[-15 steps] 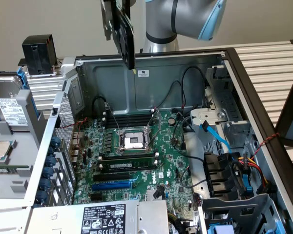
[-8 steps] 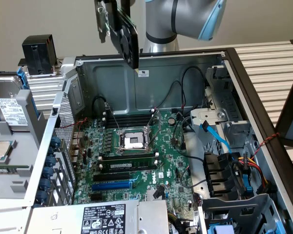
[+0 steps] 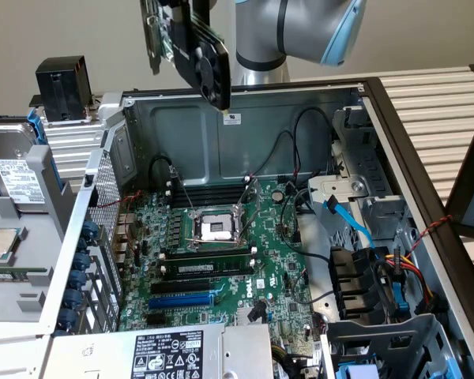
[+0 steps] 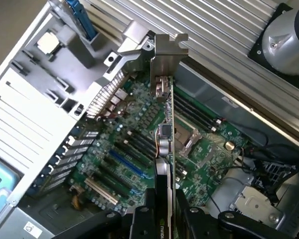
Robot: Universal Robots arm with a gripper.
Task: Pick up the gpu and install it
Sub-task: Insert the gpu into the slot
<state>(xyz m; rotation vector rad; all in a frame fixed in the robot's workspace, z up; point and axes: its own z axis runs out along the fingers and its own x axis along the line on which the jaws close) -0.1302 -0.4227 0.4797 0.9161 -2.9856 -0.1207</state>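
The gripper (image 4: 165, 221) is clamped on the gpu (image 3: 199, 55), which hangs tilted in the air above the open case (image 3: 205, 134), well clear of the motherboard (image 3: 276, 268).

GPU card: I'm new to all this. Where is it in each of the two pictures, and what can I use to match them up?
Exterior view: the gpu hangs high in the picture, toward the exterior view's left of centre, above the open computer case.
Wrist view: the gpu is seen edge-on through the centre, clamped in the gripper, over the motherboard.
Shared landmark: the blue expansion slot.
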